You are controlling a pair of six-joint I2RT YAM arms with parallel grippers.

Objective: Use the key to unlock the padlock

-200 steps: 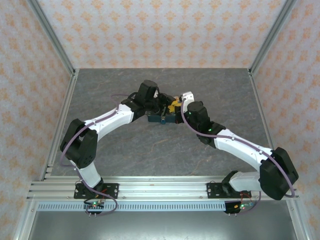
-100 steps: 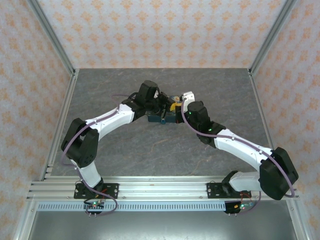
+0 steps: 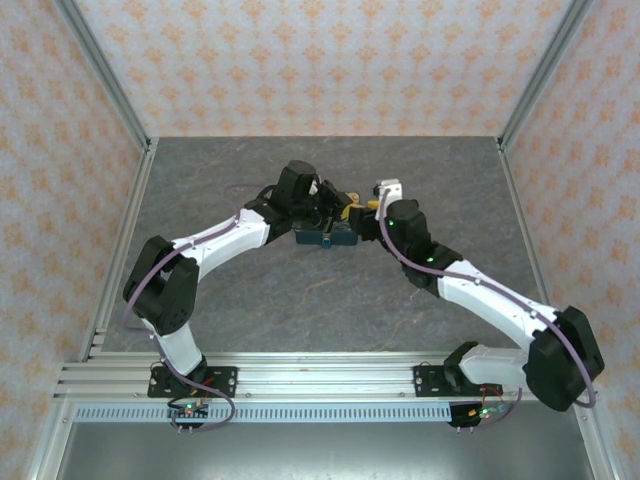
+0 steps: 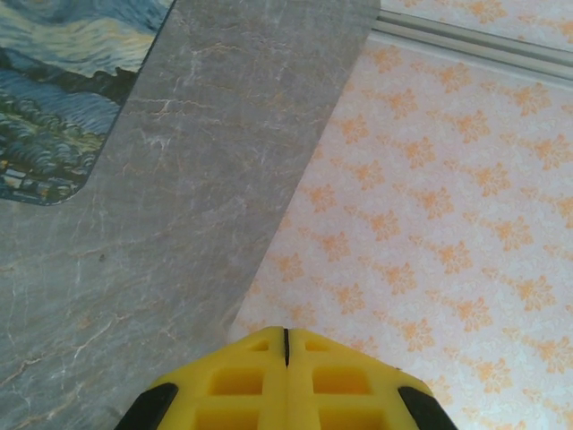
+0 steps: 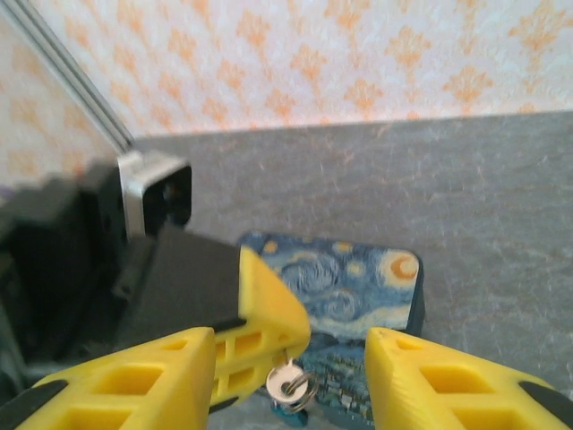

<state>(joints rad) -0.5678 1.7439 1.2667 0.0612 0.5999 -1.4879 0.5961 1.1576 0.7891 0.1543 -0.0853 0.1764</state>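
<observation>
Yellow fingers [image 5: 264,309] of the left gripper [image 4: 286,333] seem pressed together on the small pale key [image 5: 291,387], hanging just above the starry box [image 5: 358,287], so the right gripper [image 5: 291,358], jaws apart on both sides, should, I think, move straight without knocking it.

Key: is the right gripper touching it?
Apart. In the right wrist view the key hangs at the left gripper's tip, and the right gripper's open fingers stand off it on either side.
</observation>
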